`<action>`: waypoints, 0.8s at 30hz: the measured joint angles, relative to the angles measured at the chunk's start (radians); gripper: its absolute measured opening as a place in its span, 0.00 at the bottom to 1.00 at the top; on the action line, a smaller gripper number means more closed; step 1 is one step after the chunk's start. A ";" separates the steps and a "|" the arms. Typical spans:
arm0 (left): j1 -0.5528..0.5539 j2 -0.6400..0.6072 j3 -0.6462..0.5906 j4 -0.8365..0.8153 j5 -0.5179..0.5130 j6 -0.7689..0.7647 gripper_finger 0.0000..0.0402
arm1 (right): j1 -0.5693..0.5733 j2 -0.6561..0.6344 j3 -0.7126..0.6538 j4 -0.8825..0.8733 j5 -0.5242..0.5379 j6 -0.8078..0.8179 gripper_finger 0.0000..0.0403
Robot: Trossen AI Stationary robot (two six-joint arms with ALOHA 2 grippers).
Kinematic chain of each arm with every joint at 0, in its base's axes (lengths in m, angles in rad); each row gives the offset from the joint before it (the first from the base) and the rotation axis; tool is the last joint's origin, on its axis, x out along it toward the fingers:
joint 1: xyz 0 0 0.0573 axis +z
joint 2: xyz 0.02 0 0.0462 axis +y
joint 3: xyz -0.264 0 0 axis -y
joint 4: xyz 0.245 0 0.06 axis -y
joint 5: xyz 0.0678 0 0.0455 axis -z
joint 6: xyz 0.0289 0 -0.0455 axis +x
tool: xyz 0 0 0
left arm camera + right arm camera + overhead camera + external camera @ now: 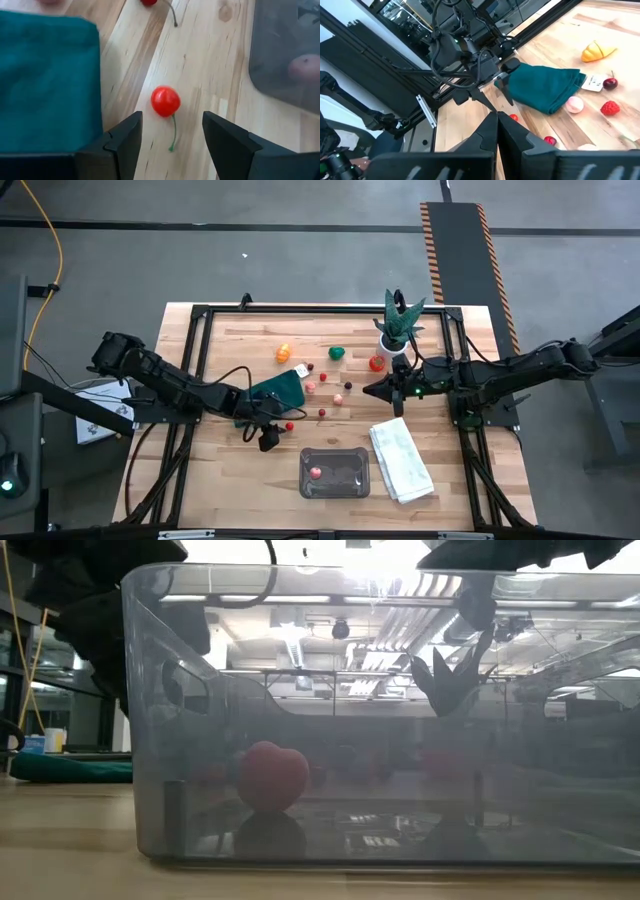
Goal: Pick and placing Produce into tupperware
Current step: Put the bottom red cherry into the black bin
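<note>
My left gripper (170, 131) is open just short of a red cherry with a green stem (165, 100), which lies on the wood between the dark green cloth (45, 80) and the tupperware (285, 45). In the high view this gripper (268, 438) is left of the clear grey tupperware (350, 486), which holds one pink-red fruit (316, 473), also visible in the low view (272, 777). The rest of the produce lies scattered at mid-table: orange (284, 353), green (337, 353), red (376, 363), pink (311, 387). My right gripper (372, 390) is shut, fingertips together (496, 119), near the potted plant.
A folded white towel (401, 461) lies right of the tupperware. The green spiky potted plant (398, 328) stands at the far side, close to my right arm. The dark green cloth (275, 392) sits beside my left gripper. A black frame edges the table.
</note>
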 joint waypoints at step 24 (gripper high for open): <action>0.000 0.125 0.072 -0.007 -0.010 0.031 0.48 | 0.000 0.000 0.000 -0.017 -0.019 -0.004 0.00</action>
